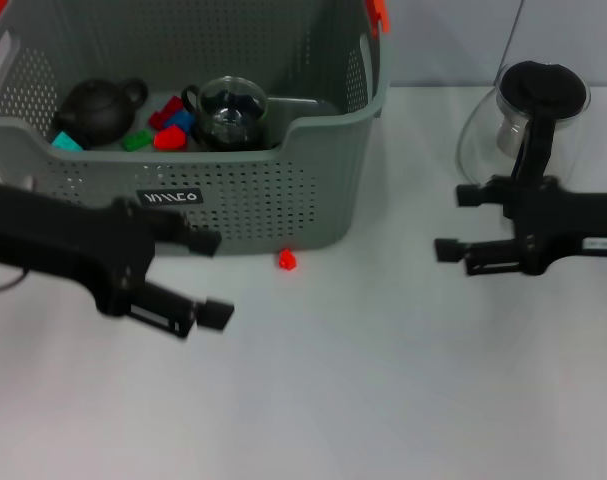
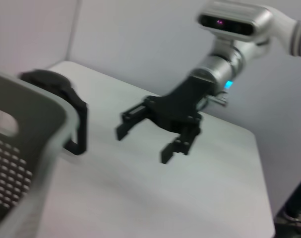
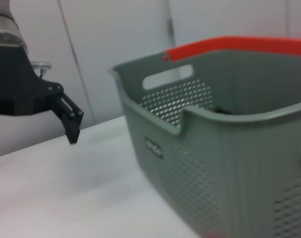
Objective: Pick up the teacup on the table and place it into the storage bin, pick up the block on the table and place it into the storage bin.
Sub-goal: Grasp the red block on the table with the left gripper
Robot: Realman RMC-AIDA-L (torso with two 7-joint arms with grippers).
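The grey perforated storage bin [image 1: 283,190] stands at the back left of the white table; it also shows in the right wrist view [image 3: 229,163]. A glass teacup [image 1: 228,110] with a black handle sits inside it. A small red block [image 1: 287,260] lies on the table just in front of the bin's front wall. My left gripper [image 1: 211,279] hovers open and empty to the left of the block. My right gripper [image 1: 455,222] hangs open and empty at the right, far from the block; the left wrist view shows it too [image 2: 160,141].
Inside the bin lie a black teapot [image 1: 98,108] and several coloured blocks [image 1: 168,128]. A glass pot with a black lid [image 1: 541,100] stands on the table at the back right, just behind my right arm.
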